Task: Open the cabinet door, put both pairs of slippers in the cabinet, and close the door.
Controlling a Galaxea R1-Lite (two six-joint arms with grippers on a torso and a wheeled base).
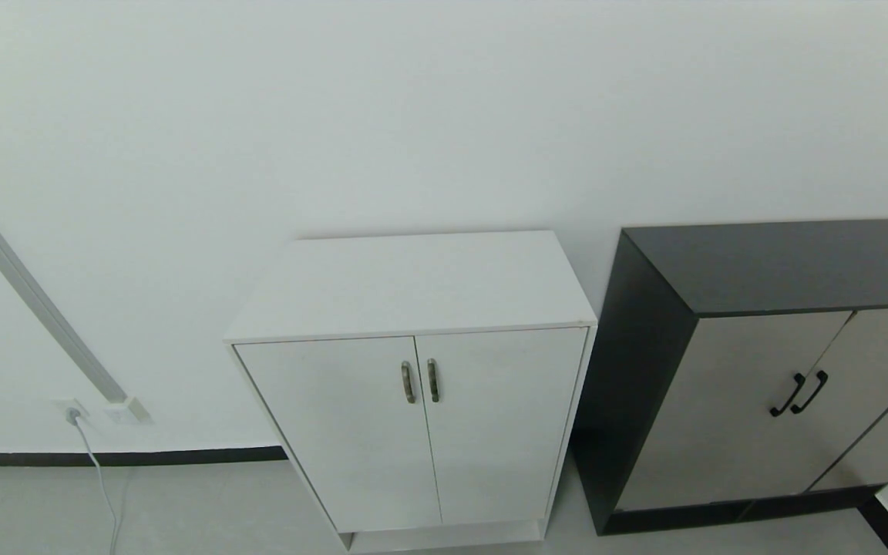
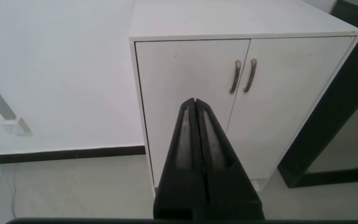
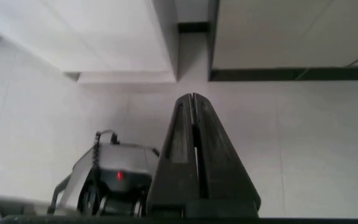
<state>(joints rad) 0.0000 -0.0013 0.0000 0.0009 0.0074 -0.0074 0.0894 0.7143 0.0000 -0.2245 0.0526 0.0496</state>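
Observation:
A white two-door cabinet [image 1: 413, 385] stands against the wall with both doors closed; two metal handles [image 1: 421, 381] sit side by side at the middle seam. In the left wrist view the same cabinet [image 2: 241, 93] faces my left gripper [image 2: 195, 102], whose black fingers are pressed together with nothing between them, well short of the doors. My right gripper [image 3: 194, 98] is shut too, empty, and points down at the floor near the cabinet's base [image 3: 123, 76].
A dark cabinet [image 1: 760, 362] with grey doors and black handles stands right beside the white one. A wall socket with a grey cable [image 1: 89, 455] and a slanted cable duct [image 1: 28, 293] are at the left. Grey floor lies in front.

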